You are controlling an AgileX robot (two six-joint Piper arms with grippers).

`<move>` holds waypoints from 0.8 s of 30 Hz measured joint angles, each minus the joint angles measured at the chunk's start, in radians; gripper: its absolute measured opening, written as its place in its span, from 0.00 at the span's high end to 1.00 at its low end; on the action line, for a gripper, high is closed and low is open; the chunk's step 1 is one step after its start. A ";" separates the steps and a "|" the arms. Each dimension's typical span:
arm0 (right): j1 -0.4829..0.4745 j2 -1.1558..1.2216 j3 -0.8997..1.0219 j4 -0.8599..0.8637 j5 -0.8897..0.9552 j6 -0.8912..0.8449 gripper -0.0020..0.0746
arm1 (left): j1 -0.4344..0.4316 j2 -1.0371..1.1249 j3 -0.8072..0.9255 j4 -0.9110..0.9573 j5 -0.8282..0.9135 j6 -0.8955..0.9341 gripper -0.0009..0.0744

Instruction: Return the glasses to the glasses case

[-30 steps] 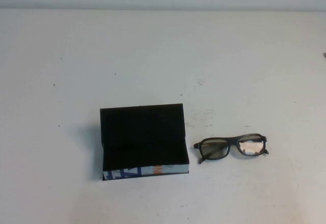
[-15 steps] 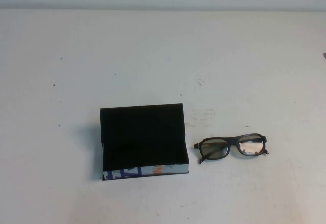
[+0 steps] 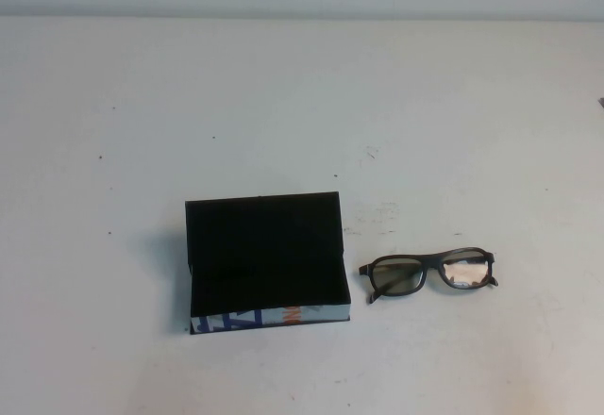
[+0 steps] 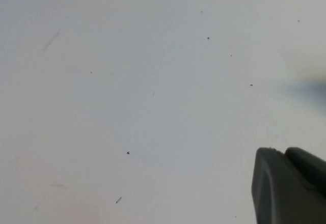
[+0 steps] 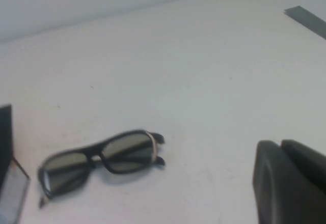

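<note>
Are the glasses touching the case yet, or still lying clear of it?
Apart. The high view shows bare table between the glasses and the case. Neither hand appears there; each wrist view shows only a hand's edge.

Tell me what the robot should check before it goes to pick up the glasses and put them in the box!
1. Glasses case lid open: ok, black lining shows.
2. Case has room inside: ok, nothing lies in it.
3. Glasses free to grab: ok, they lie alone on the table, to the right of the case, not touching it.
4. Glasses folded: ok.
5. Right gripper near the glasses: ok, its wrist camera sees them, and it is holding nothing; fingers open or shut: shut.
6. Left gripper out of the way: ok, over bare table; fingers: shut.
</note>
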 joint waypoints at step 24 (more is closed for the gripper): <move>0.000 0.262 -0.249 0.519 0.299 -0.002 0.99 | 0.000 0.000 0.000 0.000 0.000 0.000 0.99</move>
